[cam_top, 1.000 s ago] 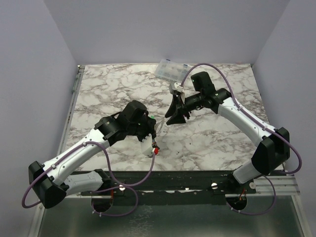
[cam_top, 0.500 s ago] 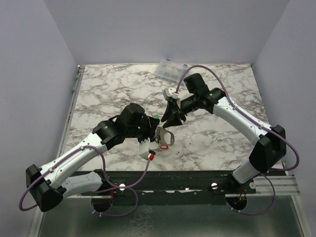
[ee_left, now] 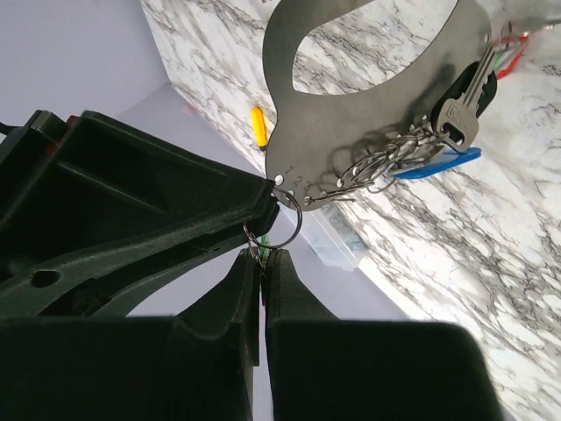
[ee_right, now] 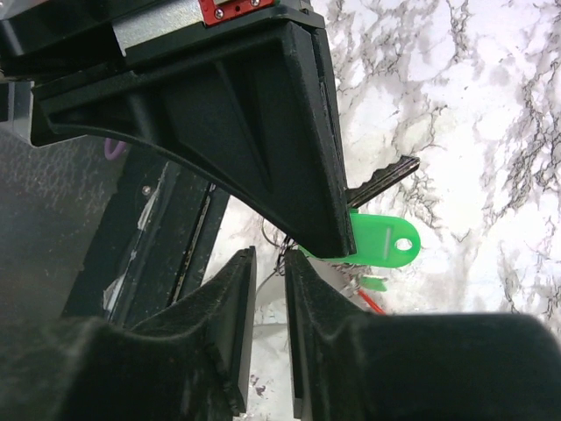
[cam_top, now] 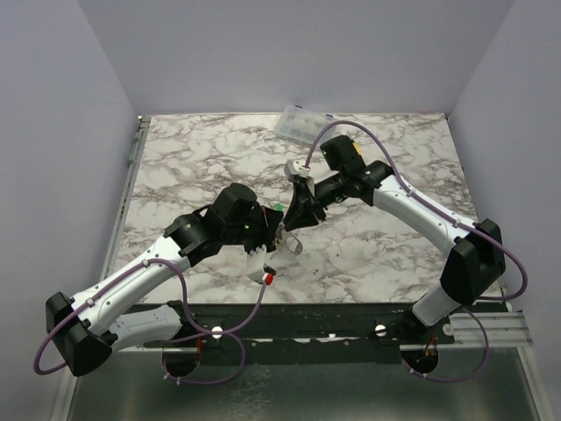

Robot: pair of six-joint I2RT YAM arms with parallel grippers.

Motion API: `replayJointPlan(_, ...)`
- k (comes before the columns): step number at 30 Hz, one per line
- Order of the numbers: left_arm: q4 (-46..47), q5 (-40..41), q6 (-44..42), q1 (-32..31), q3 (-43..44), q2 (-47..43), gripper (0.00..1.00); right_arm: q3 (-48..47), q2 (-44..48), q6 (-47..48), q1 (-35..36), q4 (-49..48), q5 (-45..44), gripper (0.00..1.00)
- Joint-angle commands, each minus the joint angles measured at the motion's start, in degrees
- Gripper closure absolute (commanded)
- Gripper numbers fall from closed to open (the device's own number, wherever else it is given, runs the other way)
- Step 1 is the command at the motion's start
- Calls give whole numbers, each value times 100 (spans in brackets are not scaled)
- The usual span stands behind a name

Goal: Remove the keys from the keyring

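I'd call the job barely begun. The keyring [ee_left: 377,114] hangs just beyond the left gripper [ee_left: 261,272], and every one of the keys [ee_left: 462,105] I can see but the green-tagged one is bunched at its far edge. That gripper is clamped tight on a split ring [ee_left: 301,217] at the keyring's near corner. The right gripper [ee_right: 270,263] stands a slit apart just under the green tag [ee_right: 381,239]; I can't tell if it touches anything.

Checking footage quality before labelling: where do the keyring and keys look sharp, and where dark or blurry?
Left wrist: keyring sharp but backlit, grey against bright marble table. Right wrist: green key tag crisp, right gripper underexposed. Top external: evenly lit, keyring tiny.
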State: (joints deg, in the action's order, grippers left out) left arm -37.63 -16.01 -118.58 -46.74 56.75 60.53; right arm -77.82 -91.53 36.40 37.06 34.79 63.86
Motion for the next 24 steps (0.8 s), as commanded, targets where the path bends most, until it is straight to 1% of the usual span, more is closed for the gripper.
replayJointPlan(1, 140, -130, -178, -37, 3, -129, 100, 61, -107, -258, 97, -313, -124, 80)
replayJointPlan(2, 140, -114, -149, -37, 3, -137, 100, 65, -109, -292, 107, -333, -177, 81)
replayJointPlan(3, 141, -109, -112, -41, 3, -139, 100, 72, -114, -320, 116, -357, -217, 85)
replayJointPlan(5, 137, -92, -40, -36, -17, -167, 100, 90, -102, -383, 115, -395, -244, 97)
replayJointPlan(6, 139, -68, -3, -37, -34, -191, 100, 106, -94, -425, 117, -432, -271, 99)
replayJointPlan(9, 141, 34, 210, -31, -127, -279, 100, 103, -47, -538, 117, -459, -367, 99)
replayJointPlan(14, 150, 210, 1055, -30, -287, -411, 100, 59, 76, -953, 68, -693, -272, 99)
replayJointPlan(18, 245, 249, 1680, -34, -559, -531, 100, 77, 108, -1718, -70, -1321, -194, 99)
replayJointPlan(24, 738, 252, 2841, -32, -800, -629, 100, 416, 166, -3063, -197, -2689, -222, 100)
